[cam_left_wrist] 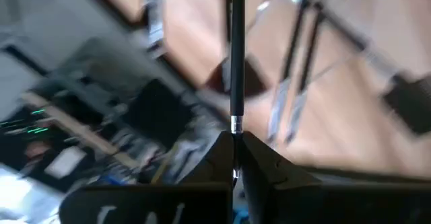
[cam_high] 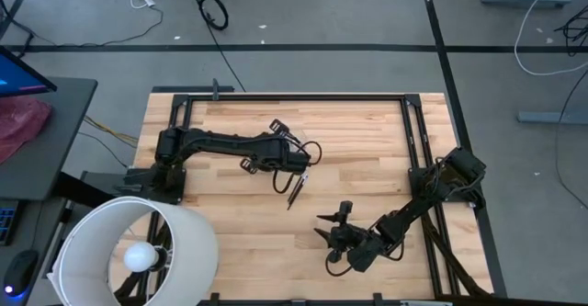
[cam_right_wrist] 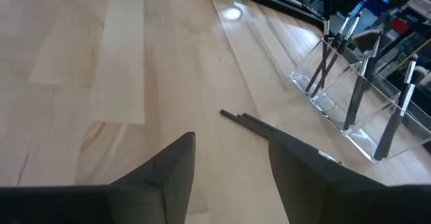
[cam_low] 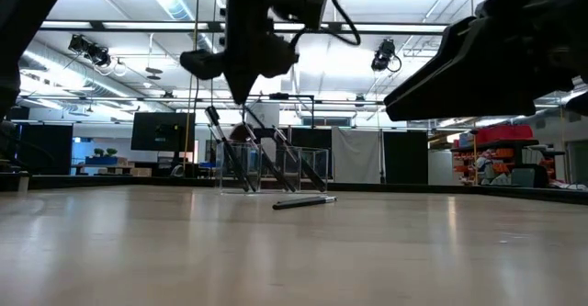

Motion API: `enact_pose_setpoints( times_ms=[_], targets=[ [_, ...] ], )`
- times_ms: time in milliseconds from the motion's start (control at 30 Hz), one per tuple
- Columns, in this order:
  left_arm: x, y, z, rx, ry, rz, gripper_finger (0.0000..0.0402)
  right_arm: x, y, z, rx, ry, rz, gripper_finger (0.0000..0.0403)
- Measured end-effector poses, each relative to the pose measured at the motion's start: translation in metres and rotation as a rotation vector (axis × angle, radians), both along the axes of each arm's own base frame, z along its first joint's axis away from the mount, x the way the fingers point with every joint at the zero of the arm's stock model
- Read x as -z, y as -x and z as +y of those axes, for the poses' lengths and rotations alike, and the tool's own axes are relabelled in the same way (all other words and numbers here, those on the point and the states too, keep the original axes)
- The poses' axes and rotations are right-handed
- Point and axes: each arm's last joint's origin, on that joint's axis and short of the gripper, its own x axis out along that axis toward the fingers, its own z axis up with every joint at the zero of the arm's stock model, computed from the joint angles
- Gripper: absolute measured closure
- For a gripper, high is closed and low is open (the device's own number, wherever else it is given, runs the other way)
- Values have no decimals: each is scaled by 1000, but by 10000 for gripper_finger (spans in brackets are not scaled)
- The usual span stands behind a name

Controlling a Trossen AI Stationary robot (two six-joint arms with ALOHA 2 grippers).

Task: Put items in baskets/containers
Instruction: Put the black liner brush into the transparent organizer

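Lampshade: white, at the near-left corner, over the worktop's edge.
Left gripper: mid-worktop, above the cup; in the left wrist view its fingers are clamped on 1 brush, whose shaft runs straight out past a silver ferrule.
Cup: clear, standing on the worktop under the left gripper; several brushes lean inside it, handles crossing above the rim. In the right wrist view the cup holds at least 4 brushes with silver ferrules.
Two loose brushes: lying flat on the worktop just in front of the cup; from above they show as dark sticks just beside the left gripper.
Right gripper: near the front-right of the worktop, well apart from the cup, fingers spread apart with nothing between them.
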Motion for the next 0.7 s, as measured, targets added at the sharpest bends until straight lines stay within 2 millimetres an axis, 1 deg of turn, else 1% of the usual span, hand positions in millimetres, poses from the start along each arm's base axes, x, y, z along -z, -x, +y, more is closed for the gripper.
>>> enact_pose_setpoints(
  times_ms=[67, 133, 233, 400, 533, 700],
  targets=[
    [-8, 0, -3, 36, -56, 16, 391, 0, 0, 0, 0, 0, 0, 211],
    [-14, -2, -4, 66, -70, 25, 386, 0, 0, 0, 2, 0, 0, 211],
    [-15, -2, 2, 67, -69, 41, 383, 0, 0, -1, 3, -2, 0, 211],
    [-11, -3, 19, 22, -69, 34, 390, 0, 0, -1, 4, -5, -1, 211],
    [-9, -6, 34, -36, -67, -15, 384, 0, 0, 0, 4, -6, -1, 211],
    [0, -8, 45, -82, 13, -15, 383, 0, 0, 0, 3, -7, -1, 211]
  ],
)
